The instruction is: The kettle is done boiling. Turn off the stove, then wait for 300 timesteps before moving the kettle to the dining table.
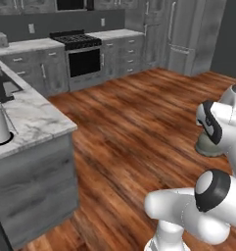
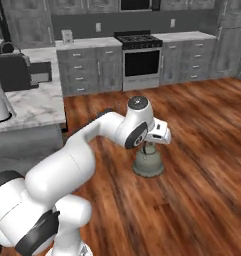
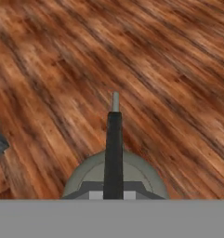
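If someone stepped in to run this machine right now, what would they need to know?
Pincer: shut on the kettle's dark handle.
Kettle: hanging under the pincer over the wooden floor, mid-room, away from the stove.
Stove: against the far wall, no pot on its grates; too far to tell how its knobs are set.
Done: kettle lifted off the stove and carried out.
Left: take it to the dining table, set it down upright, let go.

floor (image 2: 202, 150): open all round | counter (image 1: 36, 117): blocks left
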